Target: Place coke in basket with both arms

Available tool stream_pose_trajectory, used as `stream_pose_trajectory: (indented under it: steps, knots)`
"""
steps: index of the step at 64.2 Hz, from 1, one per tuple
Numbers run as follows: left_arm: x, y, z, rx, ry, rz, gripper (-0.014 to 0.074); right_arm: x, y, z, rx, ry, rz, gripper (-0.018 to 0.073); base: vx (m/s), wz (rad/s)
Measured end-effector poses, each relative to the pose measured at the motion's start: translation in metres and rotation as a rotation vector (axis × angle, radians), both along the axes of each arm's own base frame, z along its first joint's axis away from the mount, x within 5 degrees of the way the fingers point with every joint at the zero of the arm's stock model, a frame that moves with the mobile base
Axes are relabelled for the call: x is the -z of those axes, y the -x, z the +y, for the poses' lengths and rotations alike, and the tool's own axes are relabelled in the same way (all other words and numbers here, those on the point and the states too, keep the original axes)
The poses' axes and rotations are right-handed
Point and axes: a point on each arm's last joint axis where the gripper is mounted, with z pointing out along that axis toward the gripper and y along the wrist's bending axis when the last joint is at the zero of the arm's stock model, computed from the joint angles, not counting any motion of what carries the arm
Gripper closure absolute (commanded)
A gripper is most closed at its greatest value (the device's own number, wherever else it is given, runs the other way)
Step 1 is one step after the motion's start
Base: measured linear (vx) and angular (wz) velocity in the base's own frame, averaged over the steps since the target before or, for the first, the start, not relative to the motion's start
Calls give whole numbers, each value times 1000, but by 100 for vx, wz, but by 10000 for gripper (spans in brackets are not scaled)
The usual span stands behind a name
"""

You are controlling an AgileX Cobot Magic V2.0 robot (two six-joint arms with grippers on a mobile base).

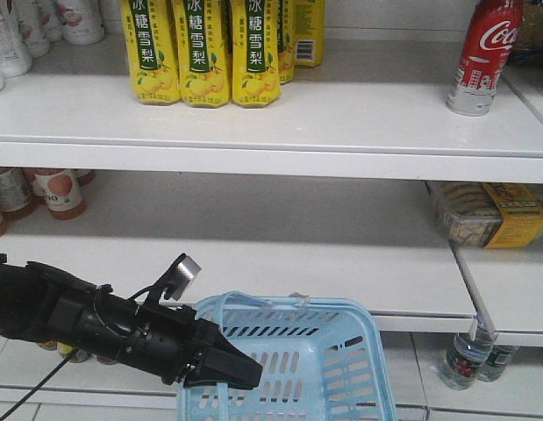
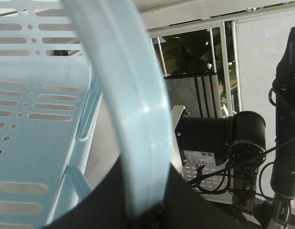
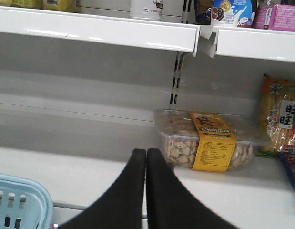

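Left gripper (image 1: 245, 375), low left, is clenched on the basket (image 1: 369, 351) by its handle (image 2: 133, 119); the wrist view shows the loop running straight into the jaws. The basket hangs low centre in front of the shelves and looks empty in the part that shows. Judgement: the left arm's job is only to hold it level, mouth up.

Yellow bottles (image 1: 201, 53) stand top shelf, left of centre, well apart from the target.

Right gripper (image 3: 146, 157) is closed on nothing, fingers pressed together, and points at the middle shelf. A snack box (image 3: 204, 140) sits just ahead and to its right, and the basket corner shows at its lower left.

Coke (image 1: 486, 54) is upright on the top shelf, far right, near the front edge and well apart from both grippers.

Step in hand, as I read it: the right arm reaches for the coke.
- Rise in front of the shelves first.
- Open the jaws before closing in.
- Take it at mid body; the metal is slick and the bottle tall, so a high grip may tip it.

Room:
- The top shelf is bare between the yellow bottles and the coke, so come in from its left.
- Something stands just right of the coke, cropped, can't tell what.
- Keep clear of the shelf fronts on the way down.
- The basket mouth is wide, an easy drop.
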Motion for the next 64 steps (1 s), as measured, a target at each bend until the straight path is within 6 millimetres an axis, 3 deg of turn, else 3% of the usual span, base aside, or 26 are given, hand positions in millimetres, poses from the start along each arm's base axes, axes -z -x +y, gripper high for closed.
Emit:
stream_pose_trajectory:
  steps: [64]
  knots:
    - [0, 0, 0, 4, 1, 3, 604, 0, 0, 0, 0, 0, 0, 568, 3, -2]
